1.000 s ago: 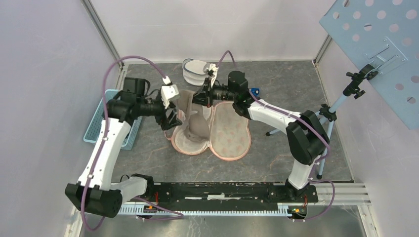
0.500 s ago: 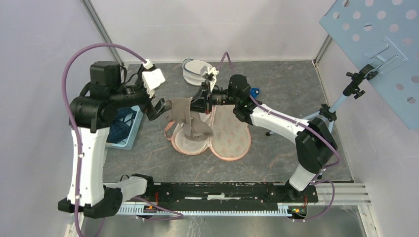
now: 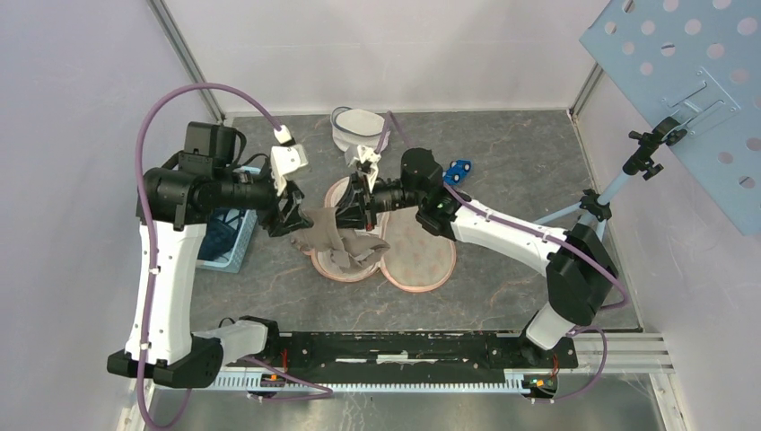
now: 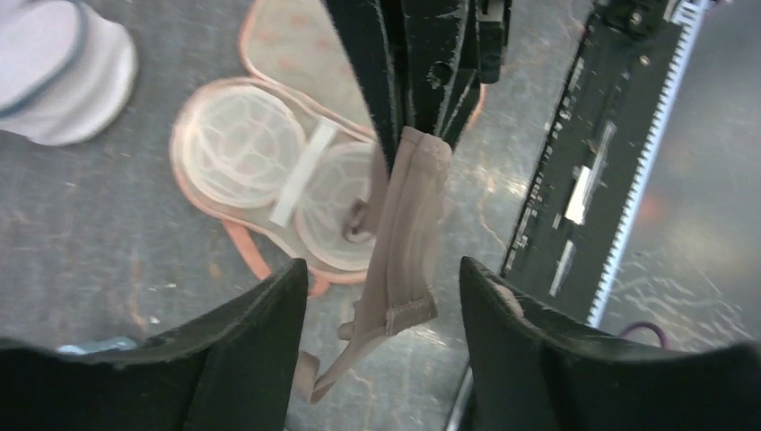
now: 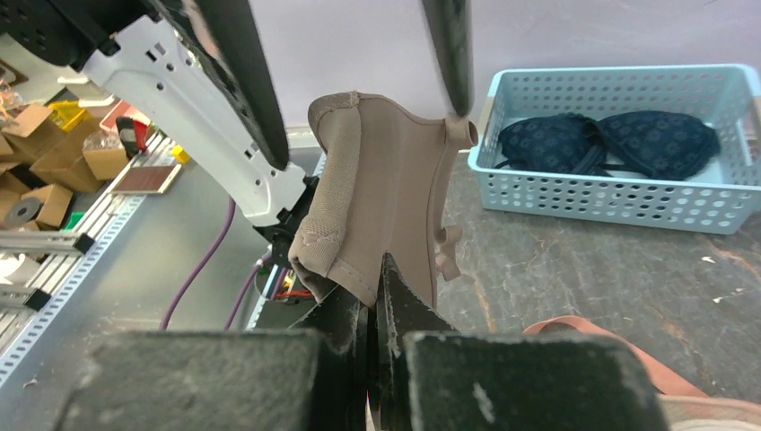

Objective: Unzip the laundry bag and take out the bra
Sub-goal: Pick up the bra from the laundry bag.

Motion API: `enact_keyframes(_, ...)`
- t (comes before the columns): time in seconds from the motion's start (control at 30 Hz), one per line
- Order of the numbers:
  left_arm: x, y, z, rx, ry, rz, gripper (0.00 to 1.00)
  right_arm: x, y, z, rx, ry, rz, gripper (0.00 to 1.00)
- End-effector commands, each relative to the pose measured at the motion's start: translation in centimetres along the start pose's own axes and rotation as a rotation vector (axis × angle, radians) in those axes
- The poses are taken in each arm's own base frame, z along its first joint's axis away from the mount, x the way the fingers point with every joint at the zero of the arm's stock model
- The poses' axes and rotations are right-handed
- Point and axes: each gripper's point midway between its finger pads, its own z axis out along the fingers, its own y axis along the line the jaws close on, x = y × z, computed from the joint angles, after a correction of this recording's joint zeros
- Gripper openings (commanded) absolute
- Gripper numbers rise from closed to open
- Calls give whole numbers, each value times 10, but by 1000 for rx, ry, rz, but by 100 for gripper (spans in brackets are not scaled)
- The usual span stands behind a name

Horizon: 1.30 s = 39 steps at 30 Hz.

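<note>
Beige fabric bra (image 5: pixel 386 206) is pinched in the fully closed right gripper (image 5: pixel 377 278) and hung above the 9 o'clock half of the unzipped pink-trimmed mesh laundry bag (image 3: pixel 422 260). Left gripper (image 3: pixel 296 222) is spread wide at the bra's 9 o'clock, nothing gripped.

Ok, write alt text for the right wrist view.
The right gripper, shut, holds a beige bra up by its lower edge, with the open left gripper straddling its top. Behind, on the grey table, a light blue basket holds a dark bra.

robot lab cell, white panel walls (image 3: pixel 81 135), perforated board (image 3: pixel 700 108), mounting rail (image 3: pixel 404 348), cardboard boxes (image 5: pixel 36 148)
</note>
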Motion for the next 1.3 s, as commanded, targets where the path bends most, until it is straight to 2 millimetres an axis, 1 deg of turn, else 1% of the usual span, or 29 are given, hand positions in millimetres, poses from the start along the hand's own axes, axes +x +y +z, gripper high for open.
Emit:
enact_keyframes(0.0,25,-35,3,139,62,-12,63,-20,21,5,-42,-12,-102,0)
enact_keyframes(0.1,31,-40,2,146,74,-20,51,-16,24,9,-50,7,-120,0)
enact_keyframes(0.23,37,-48,2,173,92,-39,44,-12,31,15,-73,21,-126,0)
enact_keyframes(0.33,40,-52,3,193,106,-72,31,-9,36,18,-89,35,-143,0)
enact_keyframes(0.37,40,-53,4,201,101,-79,30,-10,37,18,-92,36,-147,0)
enact_keyframes(0.5,41,-65,6,245,74,-92,30,-9,39,19,-100,38,-151,0)
enact_keyframes(0.53,42,-67,7,253,77,-104,28,-8,40,18,-102,40,-151,0)
enact_keyframes(0.57,45,-67,8,256,85,-118,19,-8,40,18,-101,41,-152,0)
enact_keyframes(0.6,47,-65,9,253,99,-134,6,-6,40,17,-102,46,-155,0)
enact_keyframes(0.63,49,-61,12,233,110,-160,2,-4,39,16,-99,53,-151,4)
enact_keyframes(0.67,50,-57,13,207,122,-200,2,-6,39,14,-98,52,-143,13)
enact_keyframes(0.77,44,-46,14,106,100,-298,2,-12,29,2,-77,23,-107,47)
enact_keyframes(0.8,40,-41,14,57,73,-322,2,-16,23,-5,-53,13,-114,54)
enact_keyframes(0.9,31,-19,11,-106,-1,-351,2,-25,5,-24,19,-4,-121,64)
enact_keyframes(1.0,22,3,3,-251,-45,-400,2,-30,-15,-44,85,-11,-95,81)
enact_keyframes(1.03,20,9,1,-284,-51,-427,2,-32,-22,-52,110,-16,-91,85)
enact_keyframes(1.13,11,34,-5,-413,-82,-514,2,-40,-39,-75,183,-33,-95,91)
enact_keyframes(1.27,1,73,-22,-636,-159,-664,2,-49,-48,-99,243,-44,-109,94)
